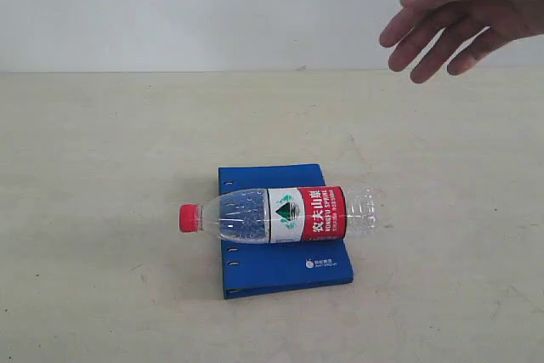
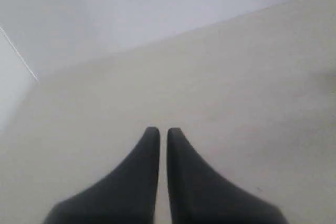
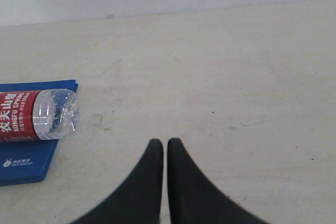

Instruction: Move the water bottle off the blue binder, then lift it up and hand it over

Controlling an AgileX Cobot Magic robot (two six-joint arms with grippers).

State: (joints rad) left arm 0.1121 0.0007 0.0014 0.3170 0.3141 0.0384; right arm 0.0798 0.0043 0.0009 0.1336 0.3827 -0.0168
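Observation:
The water bottle (image 1: 280, 214) lies on its side across the blue binder (image 1: 285, 265), its red cap (image 1: 189, 218) sticking out past the binder's left edge. Neither gripper shows in the exterior view. In the right wrist view the bottle's clear base end (image 3: 52, 114) and a corner of the binder (image 3: 23, 163) appear off to one side, well apart from my right gripper (image 3: 164, 144), which is shut and empty over bare table. My left gripper (image 2: 163, 131) is shut too, with only bare table and wall before it.
A person's open hand (image 1: 459, 14) hovers at the upper right above the table's far edge. The beige table (image 1: 102, 142) runs back to a white wall (image 1: 170, 6).

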